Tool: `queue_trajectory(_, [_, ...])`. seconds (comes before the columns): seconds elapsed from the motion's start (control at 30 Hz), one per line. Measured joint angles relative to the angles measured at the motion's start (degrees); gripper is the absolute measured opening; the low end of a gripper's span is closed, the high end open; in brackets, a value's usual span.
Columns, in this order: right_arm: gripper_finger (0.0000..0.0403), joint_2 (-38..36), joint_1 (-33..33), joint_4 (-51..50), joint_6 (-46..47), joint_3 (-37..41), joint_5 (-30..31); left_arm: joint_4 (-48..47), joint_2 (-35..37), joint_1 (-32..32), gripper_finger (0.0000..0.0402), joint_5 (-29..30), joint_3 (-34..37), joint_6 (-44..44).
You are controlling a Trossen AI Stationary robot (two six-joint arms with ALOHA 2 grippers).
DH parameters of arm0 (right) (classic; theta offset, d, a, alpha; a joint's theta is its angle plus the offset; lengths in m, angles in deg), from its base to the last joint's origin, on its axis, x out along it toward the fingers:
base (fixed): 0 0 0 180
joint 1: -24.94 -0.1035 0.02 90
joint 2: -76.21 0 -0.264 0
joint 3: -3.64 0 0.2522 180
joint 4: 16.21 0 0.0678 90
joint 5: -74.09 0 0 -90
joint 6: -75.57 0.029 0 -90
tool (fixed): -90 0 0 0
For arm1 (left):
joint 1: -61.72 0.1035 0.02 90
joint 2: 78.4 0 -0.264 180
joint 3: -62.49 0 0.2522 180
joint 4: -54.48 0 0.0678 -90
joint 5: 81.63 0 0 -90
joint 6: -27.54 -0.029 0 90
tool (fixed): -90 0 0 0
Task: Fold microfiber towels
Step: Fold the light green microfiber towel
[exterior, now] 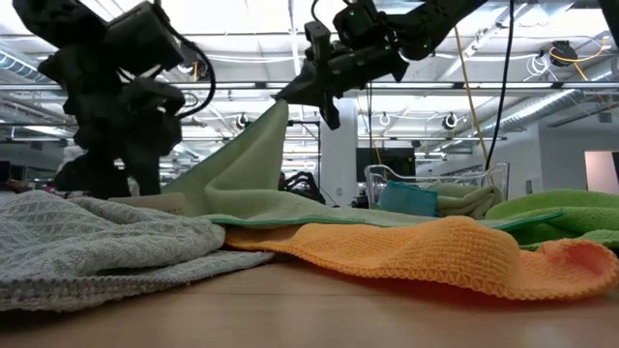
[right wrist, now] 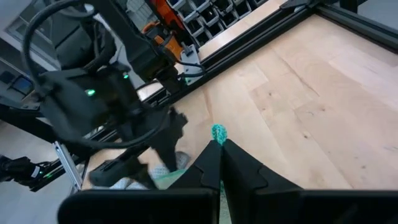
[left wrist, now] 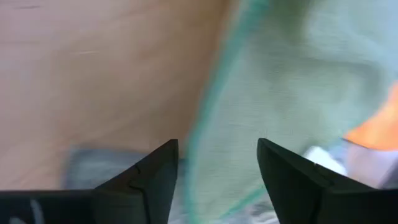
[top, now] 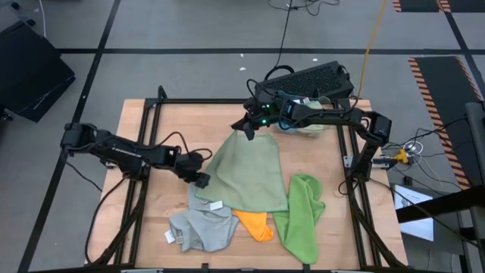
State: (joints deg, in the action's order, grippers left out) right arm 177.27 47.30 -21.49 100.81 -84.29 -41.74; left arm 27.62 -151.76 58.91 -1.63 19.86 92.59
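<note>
- Sage green towel (top: 250,171) is seen spread over the middle of the wooden table (top: 144,216), with one far corner lifted off the surface.
- That lifted corner is pinched by the right gripper (top: 248,130), whose fingers are closed together on it; in the right wrist view a small tuft of teal hem is seen at the fingertips (right wrist: 218,140).
- In the low view the cloth is drawn up into a slanted peak under the right gripper (exterior: 290,97).
- The left gripper (top: 201,180) is held low at the towel's left edge, just beside it; its fingers (left wrist: 152,180) are parted, and the hem is seen between them, with no grip on it visible.
- A grey towel (top: 201,227) is laid at the near left, partly under the sage one.
- An orange towel (top: 254,224) is laid beside it, and a lime green towel (top: 303,216) to its right.
</note>
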Motion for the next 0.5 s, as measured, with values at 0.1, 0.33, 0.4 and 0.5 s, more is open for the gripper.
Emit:
queue_trajectory(0.1, [0.0,0.0,0.5,0.2,0.0,0.0,0.0,4.4,-0.6,-1.9,0.0195,2.0,0.2,0.0])
queue_trajectory(0.33, [0.0,0.0,1.7,0.3,0.2,0.0,0.0,5.5,-1.3,-4.0,0.0134,2.6,0.2,3.9])
queue_trajectory(0.4, [0.0,0.0,2.1,0.3,0.2,0.0,0.0,6.3,-1.3,-4.8,0.0118,2.5,0.2,4.6])
queue_trajectory(0.5, [0.0,0.0,2.7,0.3,0.2,0.0,0.0,6.4,-1.3,-6.1,0.0101,2.6,0.2,5.5])
